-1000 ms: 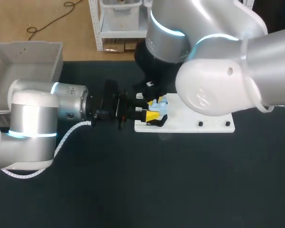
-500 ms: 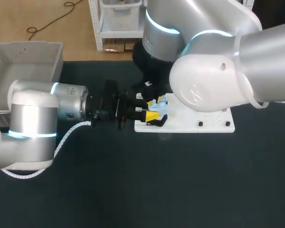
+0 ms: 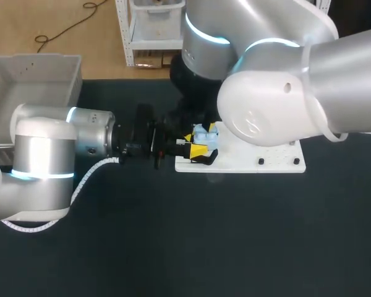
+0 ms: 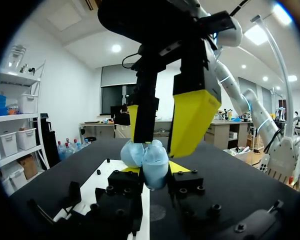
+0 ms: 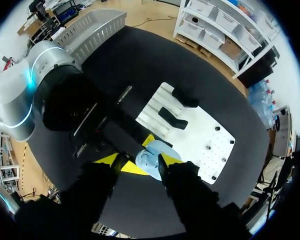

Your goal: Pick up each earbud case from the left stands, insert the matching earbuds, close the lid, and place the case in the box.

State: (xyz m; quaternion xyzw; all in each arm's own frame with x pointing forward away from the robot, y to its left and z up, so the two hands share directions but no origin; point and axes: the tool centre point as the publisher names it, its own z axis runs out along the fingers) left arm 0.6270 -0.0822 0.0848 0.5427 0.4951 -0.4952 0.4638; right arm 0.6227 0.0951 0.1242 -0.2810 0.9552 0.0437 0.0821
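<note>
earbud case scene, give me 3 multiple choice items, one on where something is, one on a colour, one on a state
1. Where is the earbud case?
A. in a person's hand
B. over the left end of the white plate
C. on the floor

2. What colour is the case?
A. red
B. black
C. light blue

3. How is the left tool set?
A. shut on the case
B. open, well clear of the case
C. out of every view

Answers:
1 B, the head view shows it above the plate's left end.
2 C, both wrist views show it pale blue.
3 A, in the left wrist view its yellow tips press the case from two sides.
</note>
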